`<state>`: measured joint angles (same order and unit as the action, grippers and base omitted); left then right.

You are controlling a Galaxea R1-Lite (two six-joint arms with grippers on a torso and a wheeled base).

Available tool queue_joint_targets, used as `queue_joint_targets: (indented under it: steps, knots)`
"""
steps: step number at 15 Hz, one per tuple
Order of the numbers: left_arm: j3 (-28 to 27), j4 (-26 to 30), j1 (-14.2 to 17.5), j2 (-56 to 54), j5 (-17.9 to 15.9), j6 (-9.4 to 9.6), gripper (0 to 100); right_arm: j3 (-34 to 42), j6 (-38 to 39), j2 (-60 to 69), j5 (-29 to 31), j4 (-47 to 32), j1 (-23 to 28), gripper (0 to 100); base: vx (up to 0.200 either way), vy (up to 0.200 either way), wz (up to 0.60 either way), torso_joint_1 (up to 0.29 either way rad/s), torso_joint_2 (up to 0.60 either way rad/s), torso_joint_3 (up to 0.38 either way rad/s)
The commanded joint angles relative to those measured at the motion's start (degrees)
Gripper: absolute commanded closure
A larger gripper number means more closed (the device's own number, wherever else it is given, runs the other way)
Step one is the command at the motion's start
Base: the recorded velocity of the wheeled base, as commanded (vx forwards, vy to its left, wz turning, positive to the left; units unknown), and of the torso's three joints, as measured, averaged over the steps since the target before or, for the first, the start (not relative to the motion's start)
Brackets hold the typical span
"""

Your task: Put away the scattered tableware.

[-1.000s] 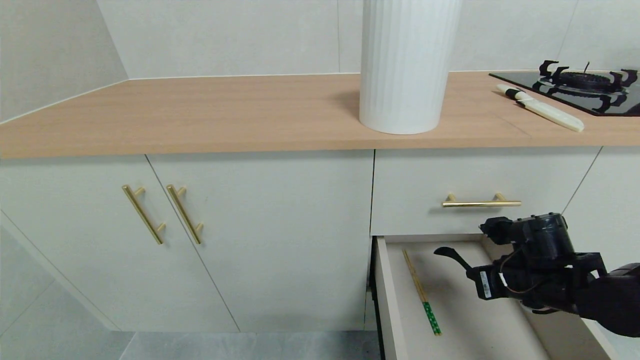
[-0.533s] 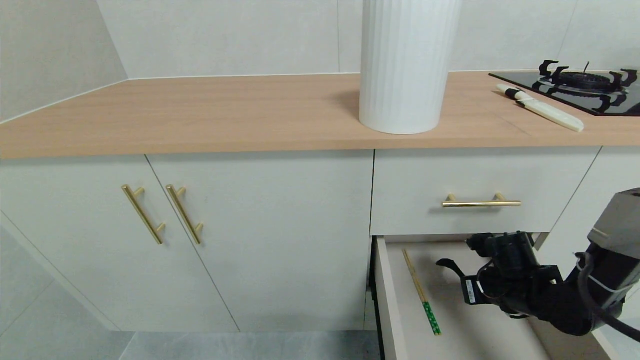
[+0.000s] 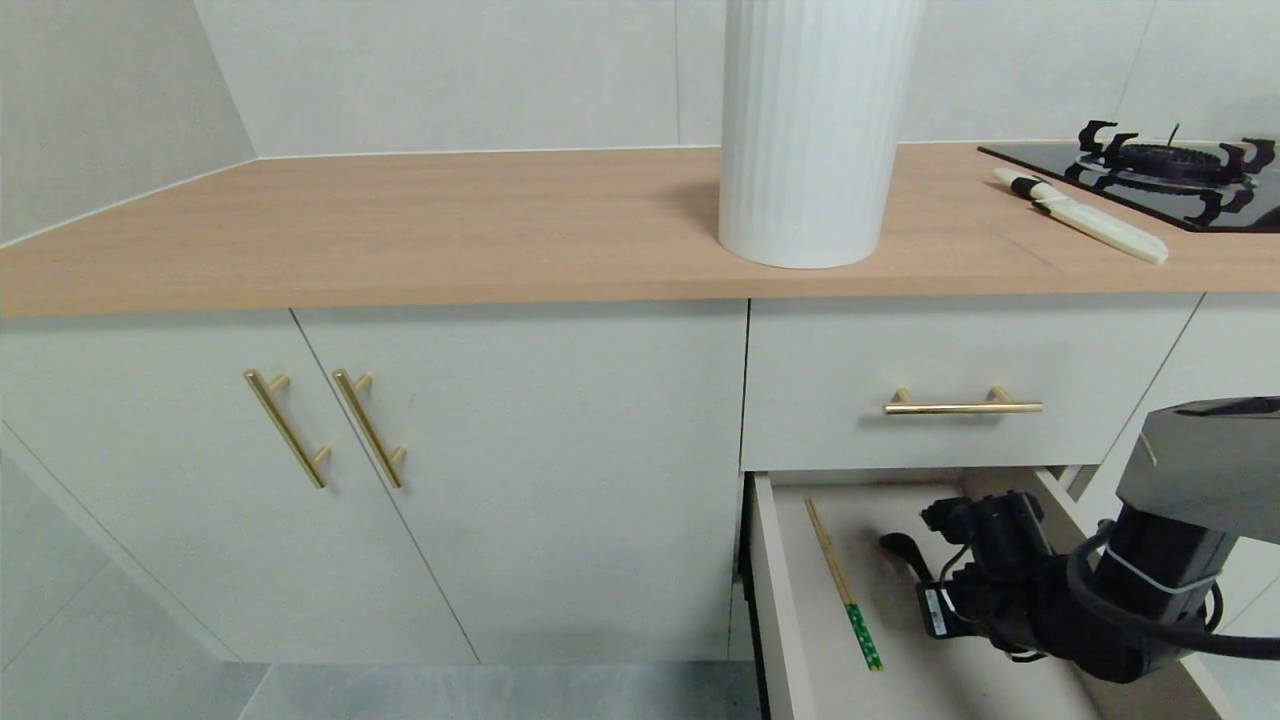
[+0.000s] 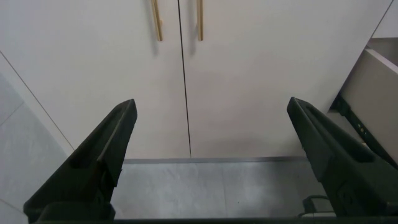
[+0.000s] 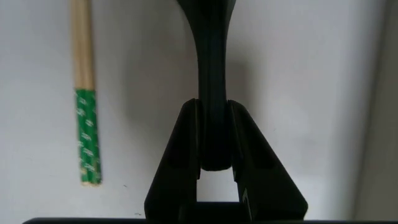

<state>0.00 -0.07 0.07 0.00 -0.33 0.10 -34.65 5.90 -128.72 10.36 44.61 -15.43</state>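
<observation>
— Two pieces of tableware in the drawer (image 3: 776,600)?
— Yes. The chopsticks (image 3: 842,588) lie along its floor near the wall on the robot's left; the black spoon (image 3: 897,546) is beside them, apart (touching the floor or not, I cannot tell).
— And the grippers?
— The right gripper (image 5: 214,109) clamps the spoon's handle. The left gripper (image 4: 210,112) hangs spread wide before the cabinet doors (image 4: 249,81).

The right arm (image 3: 1165,550) has a boxy grey metal link (image 3: 1200,465) stepping down to a round black wrist (image 3: 1105,640), with a thick black cable (image 3: 1220,647) looped beside it and a pale band (image 3: 1150,582) round the joint. The right gripper (image 3: 930,578) is matt black, with a small white label (image 3: 935,608) and thin wires (image 3: 958,558) on its side; the left gripper (image 4: 211,124) has two broad, wedge-shaped black fingers (image 4: 106,155).
</observation>
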Motion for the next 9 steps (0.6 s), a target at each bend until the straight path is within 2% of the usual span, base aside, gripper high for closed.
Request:
queue_joint_targets:
  steps: [1, 9]
  knots:
    - [0.0, -0.01, 0.01, 0.09, -0.02, -0.01, 0, -0.07, -0.01, -0.92, 0.01, -0.04, -0.04, 100, 0.0, 0.0, 0.0, 0.0, 0.0, 0.0]
    - [0.0, -0.01, 0.01, 0.0, -0.02, -0.01, 0, -0.16, -0.01, -1.36, 0.01, -0.04, -0.04, 100, 0.0, 0.0, 0.0, 0.0, 0.0, 0.0]
